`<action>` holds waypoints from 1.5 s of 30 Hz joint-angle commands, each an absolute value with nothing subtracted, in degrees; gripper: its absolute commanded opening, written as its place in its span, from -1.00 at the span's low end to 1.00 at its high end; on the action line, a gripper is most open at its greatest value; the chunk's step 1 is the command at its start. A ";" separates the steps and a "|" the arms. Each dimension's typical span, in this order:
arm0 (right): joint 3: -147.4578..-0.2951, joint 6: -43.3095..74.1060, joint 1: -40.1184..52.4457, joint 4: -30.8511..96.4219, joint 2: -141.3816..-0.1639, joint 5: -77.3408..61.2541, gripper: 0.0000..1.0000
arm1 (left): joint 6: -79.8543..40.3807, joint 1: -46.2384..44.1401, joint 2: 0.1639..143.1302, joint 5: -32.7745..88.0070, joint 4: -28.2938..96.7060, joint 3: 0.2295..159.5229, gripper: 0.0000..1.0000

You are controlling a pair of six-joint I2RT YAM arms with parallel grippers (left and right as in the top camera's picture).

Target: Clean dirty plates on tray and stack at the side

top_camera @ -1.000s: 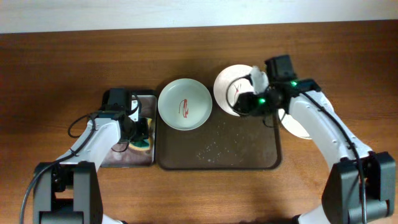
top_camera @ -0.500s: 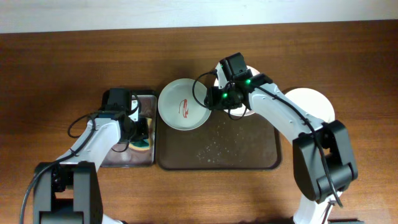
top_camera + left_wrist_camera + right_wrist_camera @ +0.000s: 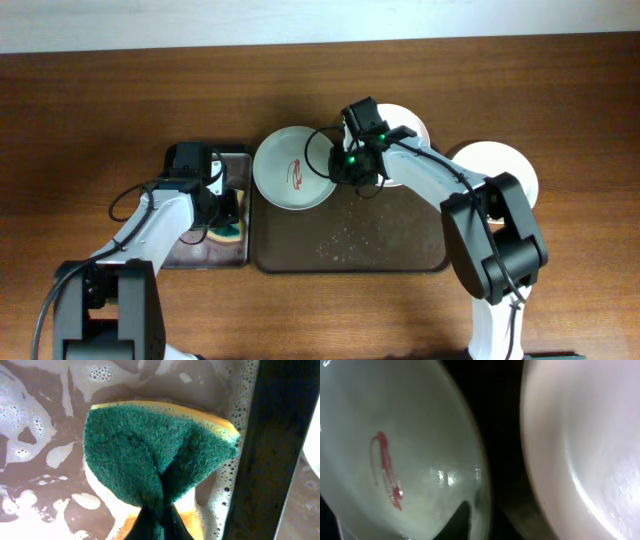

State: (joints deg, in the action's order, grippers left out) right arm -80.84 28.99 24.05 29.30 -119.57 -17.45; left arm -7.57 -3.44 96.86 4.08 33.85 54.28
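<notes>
**Sponge (image 3: 150,455) pinched, right arm at plate rim**

We note the left fingers (image 3: 150,530) clenched on the sponge over the soapy black tray (image 3: 195,255), centre left. The right fingers (image 3: 462,520) sit at the smeared plate (image 3: 290,172) on the upper left of the brown tray (image 3: 350,250); we cannot tell their grip. A second plate (image 3: 412,125) lies just right of it, and a third plate (image 3: 500,175) is on the tabletop (image 3: 100,100).

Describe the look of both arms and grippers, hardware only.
The left arm and right arm match: white tubular links joined by chunky black joint housings. Thin black cables loop loose beside them. The left gripper and right gripper are black. A green light glows at the right wrist. No markings are readable.
</notes>
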 commanded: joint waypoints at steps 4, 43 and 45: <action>-81.34 28.45 23.49 41.06 -117.99 -17.26 -0.92 | -8.32 -3.70 96.09 3.64 33.78 53.39 -1.00; -81.34 26.81 22.83 56.40 -117.67 -6.83 -0.92 | -4.95 -7.51 79.26 -11.81 24.62 56.05 -1.00; -81.34 26.81 22.85 56.38 -117.67 -6.85 -0.92 | -5.96 -7.49 81.69 -9.45 29.02 54.30 -1.00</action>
